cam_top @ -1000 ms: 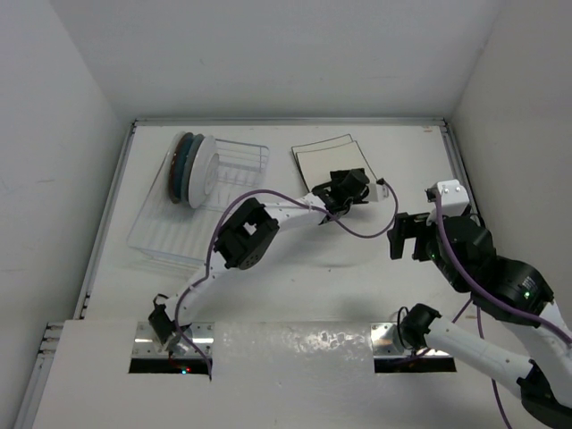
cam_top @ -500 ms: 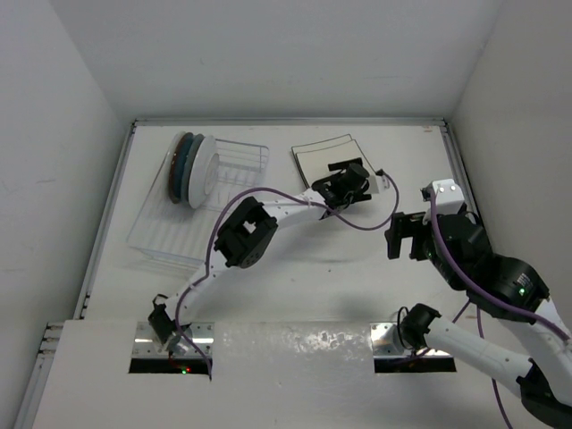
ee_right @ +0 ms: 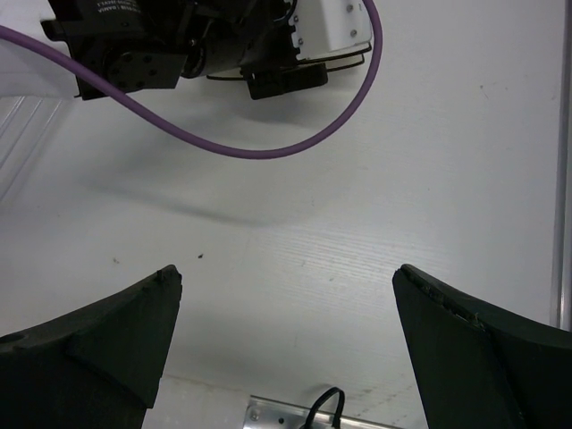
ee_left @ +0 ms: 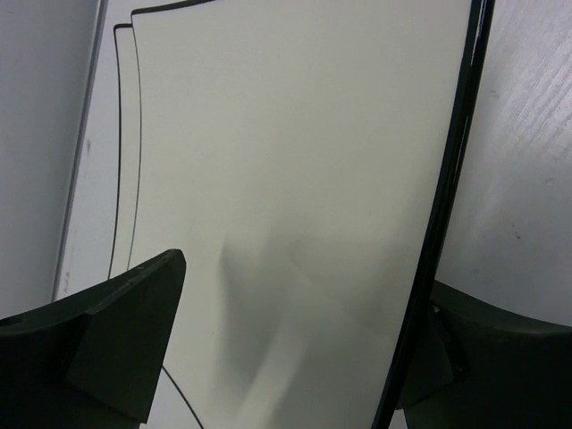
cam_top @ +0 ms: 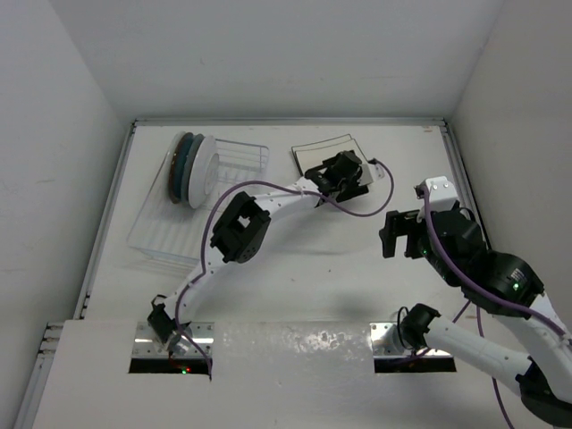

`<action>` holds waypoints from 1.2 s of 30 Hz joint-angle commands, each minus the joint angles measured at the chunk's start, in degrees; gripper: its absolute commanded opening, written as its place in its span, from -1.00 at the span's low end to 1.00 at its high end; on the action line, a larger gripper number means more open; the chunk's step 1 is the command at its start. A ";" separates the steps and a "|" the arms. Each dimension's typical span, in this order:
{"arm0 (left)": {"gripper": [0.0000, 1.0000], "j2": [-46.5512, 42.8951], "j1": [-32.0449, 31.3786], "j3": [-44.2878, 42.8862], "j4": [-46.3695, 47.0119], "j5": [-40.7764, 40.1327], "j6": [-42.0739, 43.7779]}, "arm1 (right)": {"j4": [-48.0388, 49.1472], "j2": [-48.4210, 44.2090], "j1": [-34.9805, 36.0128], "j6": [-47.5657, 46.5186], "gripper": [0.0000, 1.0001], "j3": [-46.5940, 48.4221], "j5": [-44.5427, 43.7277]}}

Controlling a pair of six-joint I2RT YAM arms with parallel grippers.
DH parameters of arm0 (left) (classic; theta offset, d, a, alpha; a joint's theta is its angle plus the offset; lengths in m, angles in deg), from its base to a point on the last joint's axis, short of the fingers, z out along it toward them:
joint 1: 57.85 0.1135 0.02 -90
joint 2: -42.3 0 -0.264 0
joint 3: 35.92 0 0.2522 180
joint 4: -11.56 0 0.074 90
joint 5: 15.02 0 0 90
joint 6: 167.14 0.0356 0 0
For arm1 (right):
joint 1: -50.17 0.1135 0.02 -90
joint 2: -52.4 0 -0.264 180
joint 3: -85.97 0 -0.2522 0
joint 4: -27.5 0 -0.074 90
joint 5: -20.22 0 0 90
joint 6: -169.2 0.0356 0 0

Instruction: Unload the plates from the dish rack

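Note:
Two cream-white square plates (cam_top: 320, 154) with dark edges lie stacked on the table at the back centre. The top one (ee_left: 295, 134) fills the left wrist view and the lower one (ee_left: 126, 143) peeks out at its left. My left gripper (cam_top: 342, 175) is over their near edge, jaws wide apart (ee_left: 306, 281), with the top plate's dark edge running by the right finger. Round plates (cam_top: 202, 170), white in front and teal and red behind, stand at the far end of the clear dish rack (cam_top: 179, 228). My right gripper (cam_top: 402, 234) is open and empty above bare table (ee_right: 286, 273).
The left arm's purple cable (ee_right: 268, 147) loops over the table between the two grippers. The table's raised right edge (ee_right: 563, 179) runs close by the right gripper. White walls close in the table at the back and both sides.
My left gripper has turned a little and opened its jaws wider, barely moving from its place over the square plates. My right gripper has drifted slightly left. The rack's plates have not moved.

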 commanded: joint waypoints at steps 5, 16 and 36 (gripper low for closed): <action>0.62 -2.49 1.94 -2.01 -3.82 7.02 -5.88 | 2.48 1.05 0.29 0.17 0.98 0.45 0.90; 0.65 -2.22 3.60 -1.92 -4.09 13.00 -12.47 | 2.83 1.40 0.29 0.61 0.98 0.54 2.05; 0.68 -4.68 7.03 3.00 -2.51 24.08 -24.69 | 2.21 0.61 0.29 1.05 0.98 1.24 2.84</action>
